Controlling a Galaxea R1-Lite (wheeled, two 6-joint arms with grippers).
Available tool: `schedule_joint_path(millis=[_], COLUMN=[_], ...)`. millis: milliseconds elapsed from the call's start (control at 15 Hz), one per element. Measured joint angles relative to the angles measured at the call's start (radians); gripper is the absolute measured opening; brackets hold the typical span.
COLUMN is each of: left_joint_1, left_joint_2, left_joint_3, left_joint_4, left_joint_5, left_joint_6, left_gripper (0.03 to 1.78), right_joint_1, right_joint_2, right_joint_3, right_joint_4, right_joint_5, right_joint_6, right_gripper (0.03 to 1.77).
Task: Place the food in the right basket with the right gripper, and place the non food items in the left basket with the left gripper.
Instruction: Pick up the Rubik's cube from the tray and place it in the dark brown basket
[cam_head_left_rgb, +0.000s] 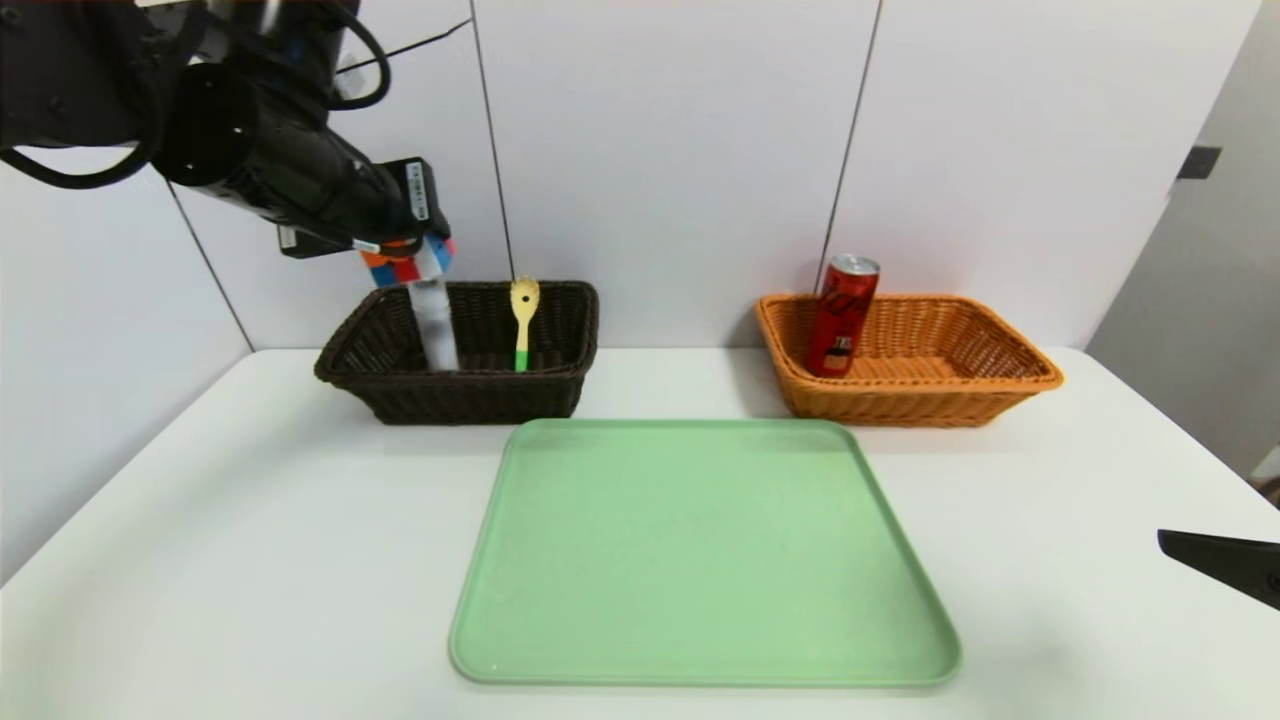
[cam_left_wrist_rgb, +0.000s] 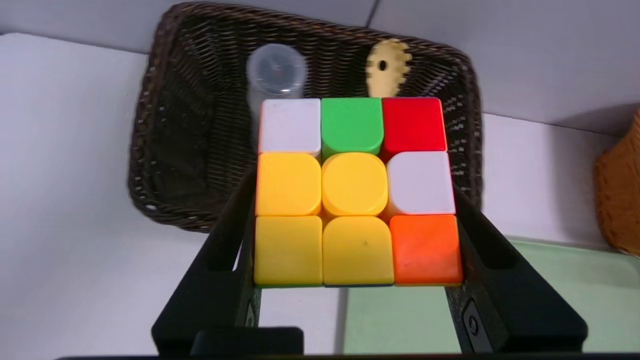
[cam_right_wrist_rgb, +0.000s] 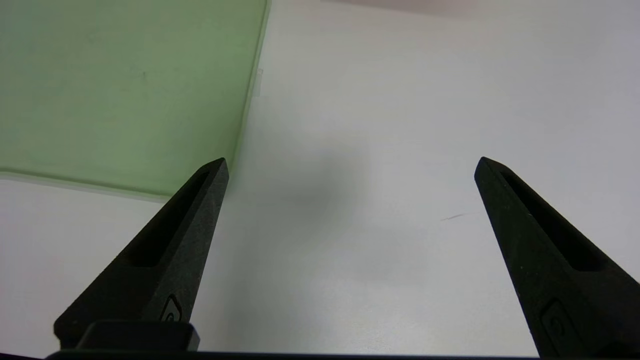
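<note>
- Left gripper (cam_left_wrist_rgb: 356, 192) grips cube (cam_left_wrist_rgb: 355, 185) above left basket (cam_head_left_rgb: 480, 395), far left.
- Early release could bounce cube off bottle (cam_head_left_rgb: 434, 325) or rim.
- Right gripper (cam_right_wrist_rgb: 351, 167) open, near right.
- Can (cam_head_left_rgb: 843, 316) in right basket (cam_head_left_rgb: 910, 405).

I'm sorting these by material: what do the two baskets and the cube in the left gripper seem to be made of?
Dark brown basket: matte wicker or a plastic imitation, judging by its woven strands.
Orange-tan basket: same weave, slightly glossy; rattan or plastic.
Cube, held by the left gripper: probably smooth, lightly glossy plastic, from its clean moulded blocks.
</note>
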Motion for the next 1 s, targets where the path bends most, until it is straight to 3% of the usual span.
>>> schedule_joint_path(millis=[200, 400, 1000], left_joint_1=[0.107, 0.123, -0.024], left_joint_2=[0.003, 0.009, 0.011], left_joint_3=[0.014, 0.018, -0.010], left_joint_4=[0.053, 0.054, -0.002], left_joint_5=[-0.083, -0.091, -0.075], left_joint_6=[0.002, 0.004, 0.063], left_gripper=[0.99, 0.99, 0.99], right_joint_1=[0.000, 0.000, 0.000], right_joint_2=[0.000, 0.000, -0.020], right_joint_3=[-0.002, -0.003, 0.011], right_joint_4=[0.000, 0.001, 0.005], right_joint_5=[-0.001, 0.000, -0.002], right_joint_6=[0.000, 0.001, 0.000], right_gripper=[1.70, 1.70, 1.70])
